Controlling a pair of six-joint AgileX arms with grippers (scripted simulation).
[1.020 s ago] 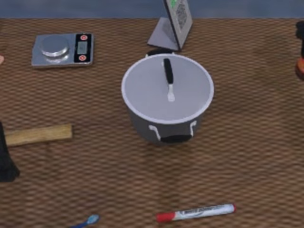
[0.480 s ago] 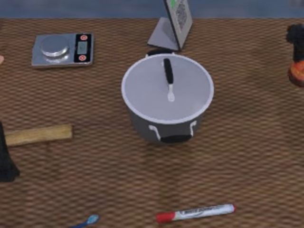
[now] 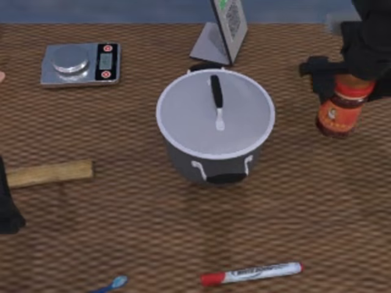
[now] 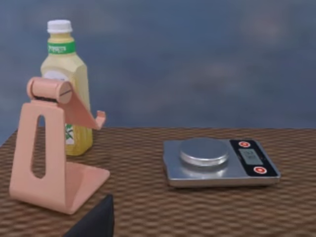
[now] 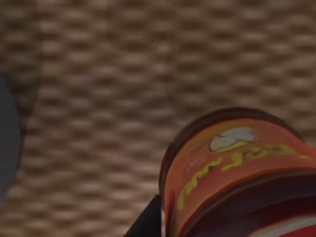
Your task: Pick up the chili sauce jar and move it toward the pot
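Observation:
The chili sauce jar [image 3: 338, 111], with its orange-red lid and orange label, hangs to the right of the pot, clear of it. My right gripper [image 3: 350, 83] is shut on the jar's upper part, coming in from the table's back right. In the right wrist view the jar [image 5: 237, 168] fills the lower corner, with one dark finger [image 5: 148, 223] against its side. The pot [image 3: 215, 125] is large and grey, under a white-rimmed lid with a black handle, at the middle of the table. My left arm [image 3: 7, 207] is parked at the left edge.
A silver kitchen scale [image 3: 80, 63] sits at the back left and a grey card stand [image 3: 221, 30] just behind the pot. A wooden block [image 3: 50, 173] lies left. A red-capped marker [image 3: 252, 273] and a blue-tipped item [image 3: 113, 284] lie in front. The left wrist view shows a pink stand [image 4: 49, 153] and a yellow bottle [image 4: 66, 94].
My right gripper has carried the jar leftward from the right edge into full view, closer to the pot. The left arm and the other things have stayed still.

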